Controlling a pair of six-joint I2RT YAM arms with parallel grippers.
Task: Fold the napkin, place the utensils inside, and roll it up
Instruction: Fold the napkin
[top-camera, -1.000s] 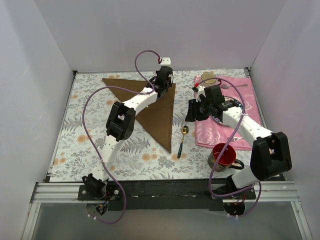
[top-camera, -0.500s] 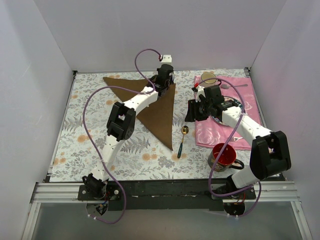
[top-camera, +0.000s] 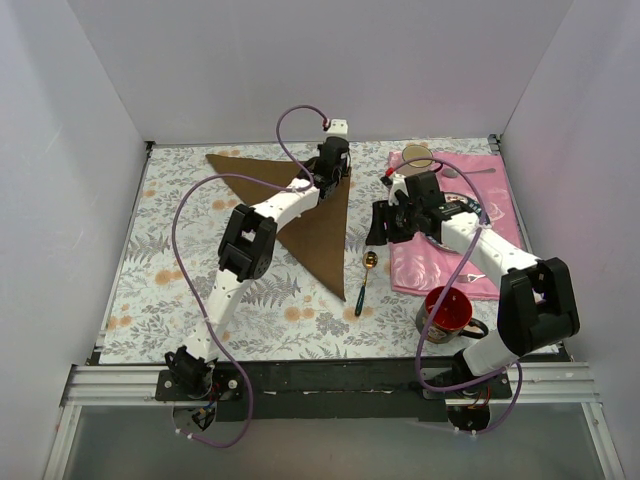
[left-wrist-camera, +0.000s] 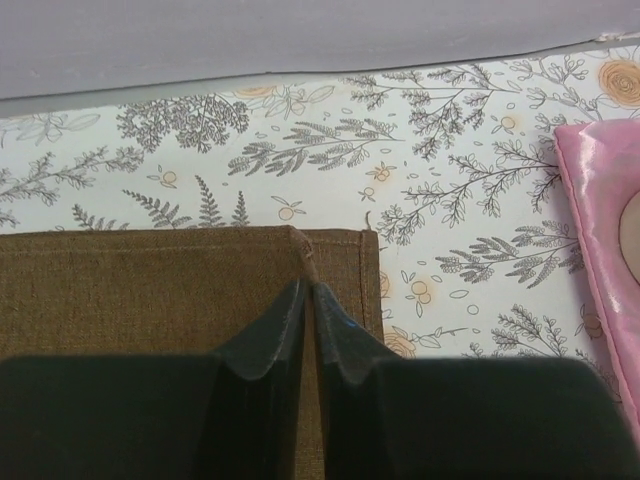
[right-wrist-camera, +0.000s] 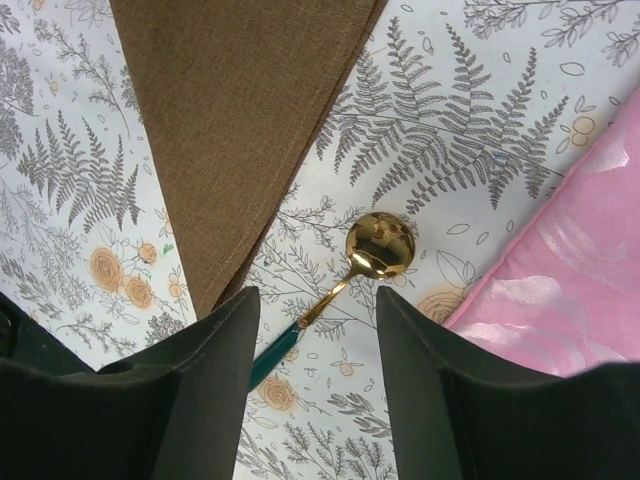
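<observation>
The brown napkin (top-camera: 312, 228) lies folded into a triangle on the floral cloth, its long point toward the near side. My left gripper (top-camera: 336, 172) is at the napkin's far edge, close to its right corner (left-wrist-camera: 368, 236). Its jaws are shut and hold nothing. The gold-bowled spoon with the dark green handle (top-camera: 364, 281) lies just right of the napkin's point. My right gripper (top-camera: 379, 230) hovers open above the spoon. In the right wrist view the spoon's bowl (right-wrist-camera: 380, 245) shows between the spread fingers (right-wrist-camera: 205, 370).
The pink placemat (top-camera: 440, 262) lies at the right, also in the right wrist view (right-wrist-camera: 560, 290). On or by it are a red mug (top-camera: 448, 310), a silver spoon (top-camera: 470, 172) and a round tan object (top-camera: 417, 155). White walls enclose the table.
My left gripper has edged to the right along the napkin's far edge. My right gripper has shifted slightly left, over the spoon. The spoon has not moved.
</observation>
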